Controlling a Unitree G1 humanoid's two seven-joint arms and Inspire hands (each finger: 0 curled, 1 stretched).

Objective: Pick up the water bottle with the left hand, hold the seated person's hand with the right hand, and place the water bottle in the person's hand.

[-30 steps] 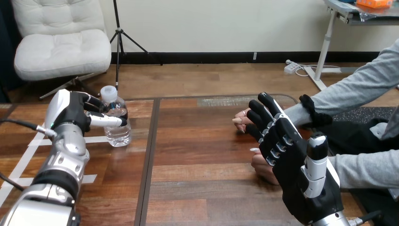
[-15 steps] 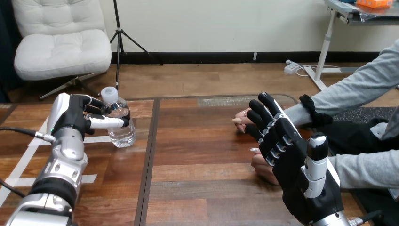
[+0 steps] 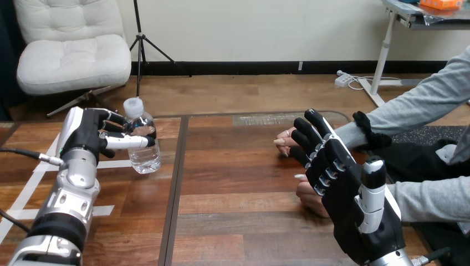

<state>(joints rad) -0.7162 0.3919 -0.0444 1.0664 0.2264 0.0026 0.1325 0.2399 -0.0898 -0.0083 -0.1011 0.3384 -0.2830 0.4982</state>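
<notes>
A clear plastic water bottle with a white cap stands upright at the table's left. My left hand is shut on it, with the fingers and thumb wrapped round its upper body. I cannot tell whether its base touches the wood. At the right, my right hand is raised with straight fingers, its palm toward the camera. It covers part of the person's hands. One of the person's hands shows past my fingertips, the other lies lower, by my palm. I cannot tell whether my hand touches either.
White tape strips mark the wood under my left arm. A dark seam runs front to back between the bottle and the person's hands. The person's grey sleeves come in from the right edge.
My left hand has shifted a little to the right with the bottle in it. My right hand and the person's hands have stayed still.
</notes>
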